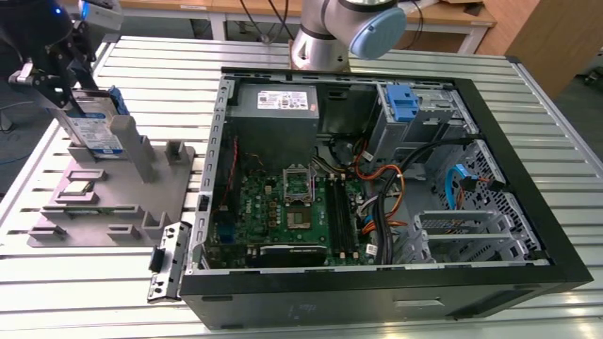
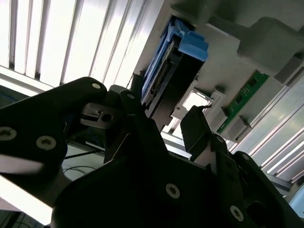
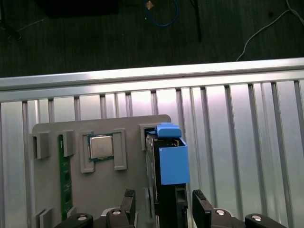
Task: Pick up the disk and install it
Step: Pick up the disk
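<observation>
The disk point(image 1: 96, 133) is stood upright in a grey holder point(image 1: 123, 192), at nine o'clock from the computer case point(image 1: 377, 298) in the exterior view. It is straddled by the wide-spread gripper point(image 3: 164, 198).

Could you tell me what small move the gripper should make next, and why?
Probably ease the gripper a little further onto the disk before closing. In the first wrist view its open fingers flank just the disk's near end without touching it, and the disk stands upright in the grey holder.

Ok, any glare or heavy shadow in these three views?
Exterior view: even light, soft sheen on the table. Second wrist view: table blown out white, end effector a dark silhouette. First wrist view: table glare near the disk, floor dark.
</observation>
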You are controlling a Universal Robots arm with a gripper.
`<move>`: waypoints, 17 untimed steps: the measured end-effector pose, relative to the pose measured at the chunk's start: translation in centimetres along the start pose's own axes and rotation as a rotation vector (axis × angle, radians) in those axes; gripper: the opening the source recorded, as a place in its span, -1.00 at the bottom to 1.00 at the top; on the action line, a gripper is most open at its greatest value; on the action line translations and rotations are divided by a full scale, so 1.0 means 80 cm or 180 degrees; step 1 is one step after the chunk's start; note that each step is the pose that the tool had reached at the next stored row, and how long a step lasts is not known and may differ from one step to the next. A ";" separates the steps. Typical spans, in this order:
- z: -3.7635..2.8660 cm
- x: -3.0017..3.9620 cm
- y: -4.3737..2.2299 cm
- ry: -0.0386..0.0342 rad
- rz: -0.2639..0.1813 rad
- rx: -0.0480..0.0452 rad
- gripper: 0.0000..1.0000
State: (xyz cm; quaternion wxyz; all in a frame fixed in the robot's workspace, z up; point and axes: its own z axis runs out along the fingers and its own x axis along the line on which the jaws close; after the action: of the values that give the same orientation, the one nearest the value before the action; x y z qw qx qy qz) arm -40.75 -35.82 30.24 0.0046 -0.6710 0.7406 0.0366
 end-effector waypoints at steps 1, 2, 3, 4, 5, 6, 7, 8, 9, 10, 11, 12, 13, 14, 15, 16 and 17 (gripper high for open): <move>0.0009 0.0000 -0.0001 0.0000 0.0000 0.0000 0.18; 0.0014 0.0001 -0.0001 0.0000 0.0000 0.0000 0.18; 0.0020 0.0001 -0.0001 0.0000 0.0000 0.0000 0.18; 0.0027 0.0002 -0.0001 0.0000 0.0000 0.0000 0.18; 0.0036 0.0002 -0.0002 0.0000 0.0000 0.0000 0.18; 0.0046 0.0003 -0.0002 0.0000 0.0000 0.0000 0.18; 0.0054 0.0003 -0.0003 0.0000 0.0000 0.0000 0.18; 0.0055 0.0003 -0.0003 0.0000 0.0000 -0.0001 0.18; 0.0055 0.0003 -0.0003 0.0000 0.0000 -0.0001 0.18; 0.0055 0.0003 -0.0003 0.0000 0.0000 -0.0001 0.18; 0.0055 0.0003 -0.0003 0.0000 0.0000 -0.0001 0.18; 0.0057 0.0003 -0.0003 0.0000 0.0000 0.0000 0.18; 0.0056 0.0003 -0.0003 0.0000 0.0000 0.0000 0.18; 0.0057 0.0003 -0.0003 0.0000 0.0000 0.0000 0.18; 0.0057 0.0003 -0.0003 -0.0002 -0.0002 0.0000 0.18; 0.0058 0.0003 -0.0003 -0.0003 -0.0014 -0.0001 0.18; 0.0058 0.0003 -0.0003 -0.0003 -0.0034 -0.0002 0.18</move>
State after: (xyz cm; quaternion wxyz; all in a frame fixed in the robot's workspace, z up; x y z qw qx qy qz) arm -40.75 -35.82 29.78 0.0050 -0.6749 0.7370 0.0372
